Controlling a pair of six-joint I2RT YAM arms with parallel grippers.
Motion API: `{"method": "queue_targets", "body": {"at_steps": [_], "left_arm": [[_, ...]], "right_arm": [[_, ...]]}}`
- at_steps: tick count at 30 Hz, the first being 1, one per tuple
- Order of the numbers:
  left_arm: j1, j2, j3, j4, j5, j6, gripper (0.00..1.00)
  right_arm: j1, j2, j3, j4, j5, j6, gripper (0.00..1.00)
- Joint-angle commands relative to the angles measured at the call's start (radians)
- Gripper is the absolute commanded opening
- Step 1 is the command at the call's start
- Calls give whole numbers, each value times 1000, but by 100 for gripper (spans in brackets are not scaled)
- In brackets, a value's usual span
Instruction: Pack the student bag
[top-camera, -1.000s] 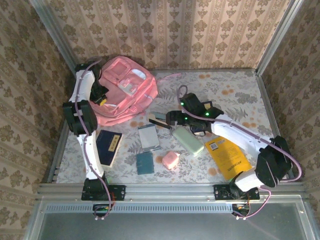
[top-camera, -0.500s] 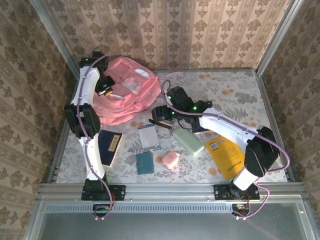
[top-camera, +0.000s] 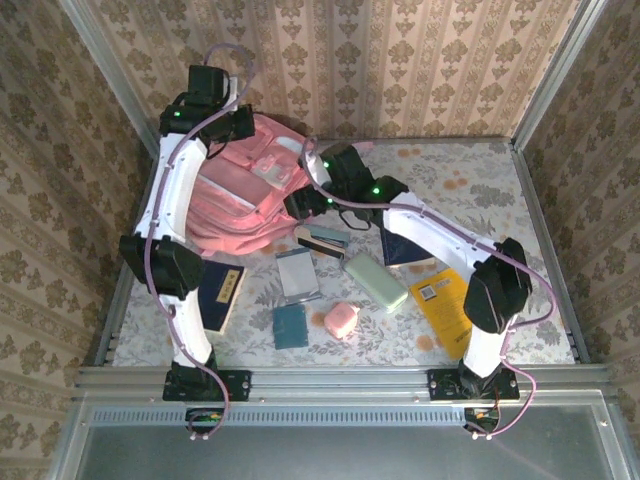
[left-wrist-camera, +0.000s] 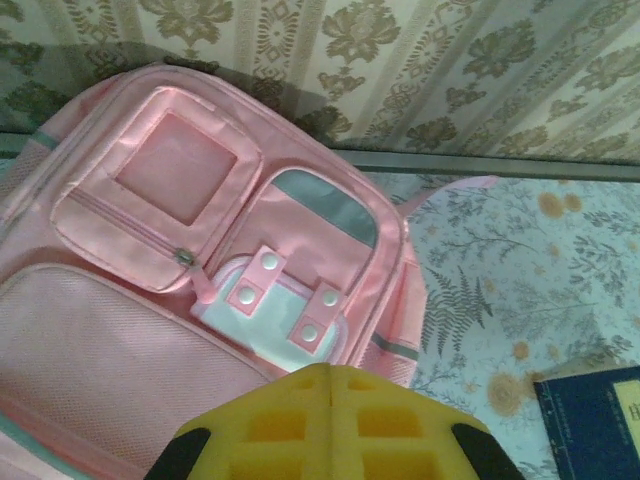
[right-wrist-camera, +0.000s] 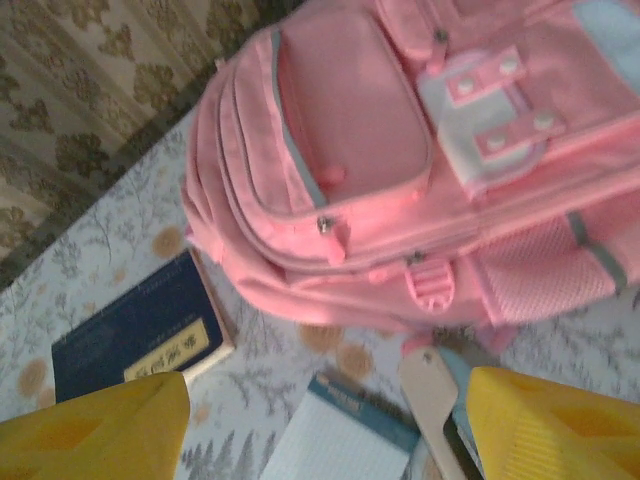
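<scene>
Evidently soft and light, the student bag (top-camera: 245, 195) slumps at the table's (top-camera: 480, 190) ten o'clock; its seamed zipper rim should give the firmest hold. Left pincer (left-wrist-camera: 332, 395) hangs over it clenched, pads together, while the right pincer (right-wrist-camera: 325, 410) gapes released at its three o'clock.

White arm links (top-camera: 175, 190), black joints, green lights, lilac cables, blocky yellow claw fingers (right-wrist-camera: 90, 425)

We see a floral-patterned counter (top-camera: 480, 190) carrying the student bag (top-camera: 245, 200) at its far left. A navy book (top-camera: 220, 293), white notepad (top-camera: 297, 272), teal notebook (top-camera: 290, 326), pink pouch (top-camera: 342, 320), green case (top-camera: 376, 282) and yellow book (top-camera: 445, 312) lie toward the near edge.
</scene>
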Motion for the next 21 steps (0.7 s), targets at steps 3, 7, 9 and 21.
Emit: {"method": "queue_targets", "body": {"at_steps": [3,7,9,21], "left_arm": [[51,-31,-84,-69,-162,-141,0],[212,-179,-447,107,35,-366,31],[285,-209,-578,162,112,-438,38],[341,-174,-753,331,285,-481,60]], "right_arm": [[-52,108,167,-67,-167,-55,78],[-52,255,375,-221,-172,-45,80],[-58,269,363,-181,-200,-27,78],[-69,278,282,-102,-299,30,73]]}}
